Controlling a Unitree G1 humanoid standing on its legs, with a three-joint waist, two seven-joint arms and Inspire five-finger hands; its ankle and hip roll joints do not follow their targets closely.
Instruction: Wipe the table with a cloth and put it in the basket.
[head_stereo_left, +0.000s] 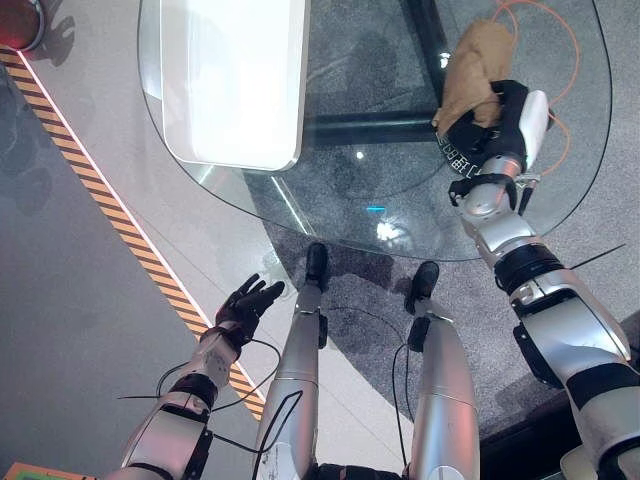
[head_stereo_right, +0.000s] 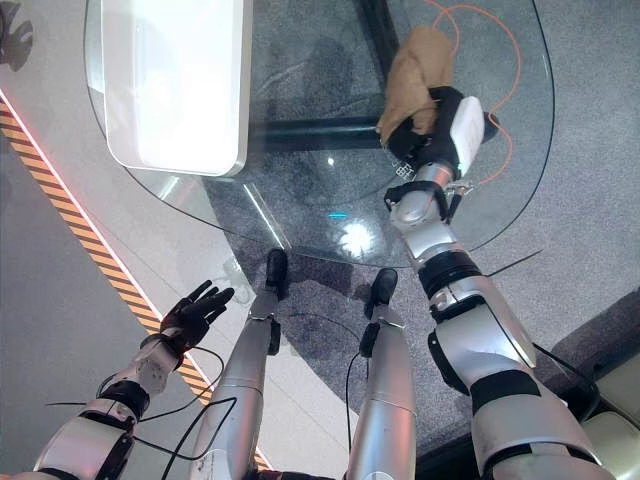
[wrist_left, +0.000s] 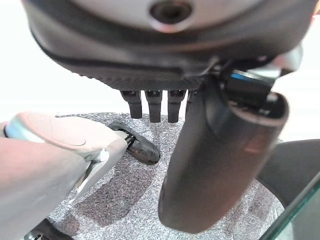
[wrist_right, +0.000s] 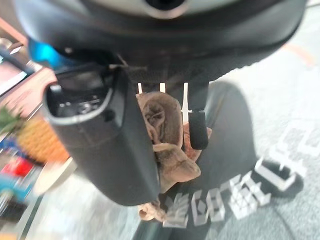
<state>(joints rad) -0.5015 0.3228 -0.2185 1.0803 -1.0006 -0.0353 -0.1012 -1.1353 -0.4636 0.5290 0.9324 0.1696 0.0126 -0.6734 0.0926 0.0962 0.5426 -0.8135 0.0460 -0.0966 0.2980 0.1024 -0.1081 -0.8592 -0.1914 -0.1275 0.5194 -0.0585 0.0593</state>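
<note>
- The glass surface (head_stereo_left: 330, 215) — rounded, see-through, with a dark frame and grey carpet visible beneath it — takes up the upper part of the head views, from about 11 o'clock round to 2 o'clock.
- A white rectangular panel (head_stereo_left: 235, 80) with rounded corners lies on the glass at about 11 o'clock, well apart from the cloth.
- A yellow-and-black striped strip (head_stereo_left: 110, 215) runs across the floor from 10 o'clock down toward 7 o'clock, passing near the left hand.
- An orange line (head_stereo_right: 497, 85) loops across the glass at about 1 o'clock, just beside the right hand.
- The right hand (head_stereo_left: 495, 120) sits over the glass at about 1 o'clock, its fingers and thumb curled round the cloth.
- The brown cloth (head_stereo_left: 475, 65) is bunched in that hand — its free end stands up past the fingers, and the wrist view shows crumpled folds (wrist_right: 167, 135) pressed between thumb and fingers.
- The left hand (head_stereo_left: 245, 303) hangs low off the surface at about 7 o'clock over the floor, fingers spread and relaxed, holding nothing.
</note>
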